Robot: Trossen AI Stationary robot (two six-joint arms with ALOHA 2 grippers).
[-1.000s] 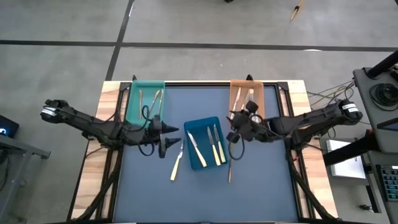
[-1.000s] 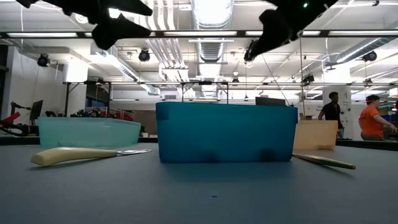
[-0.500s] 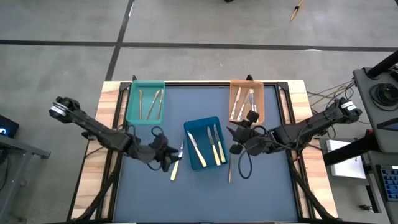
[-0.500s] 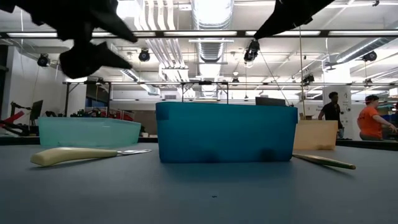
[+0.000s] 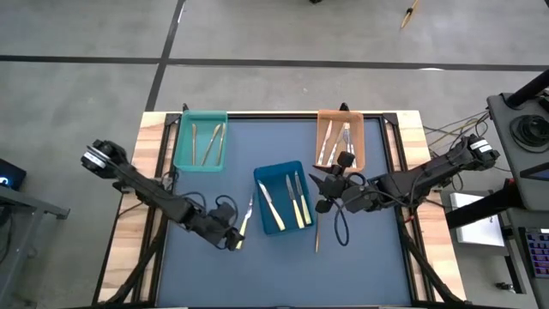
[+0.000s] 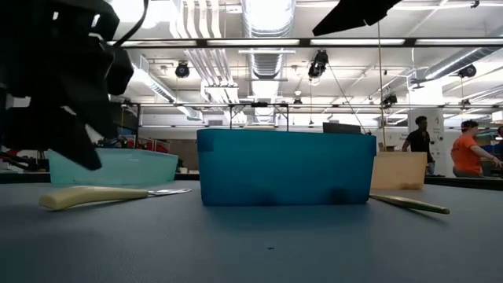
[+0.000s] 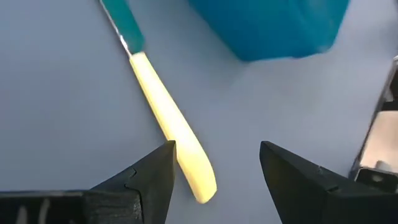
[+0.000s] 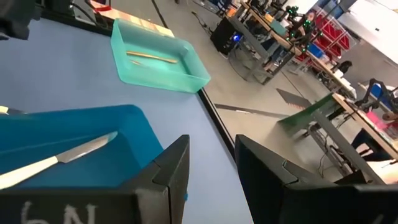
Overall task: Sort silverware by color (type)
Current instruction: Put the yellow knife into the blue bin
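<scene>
Fingers (image 7: 155, 180) of our left gripper (image 7: 214, 177) stand apart, straddling the cream-handled knife (image 7: 171, 124) on the worktop (image 5: 360, 257); right gripper (image 8: 208, 168) fingers apart, empty.

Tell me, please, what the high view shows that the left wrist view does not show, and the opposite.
Only the high view shows the teal tray, the orange tray, the right gripper and a slim utensil lying alone on the table right of the blue tray. Only the left wrist view shows the left gripper with open fingers and the handle's rounded end between them. Both show the cream-handled knife and a part of the blue tray.
</scene>
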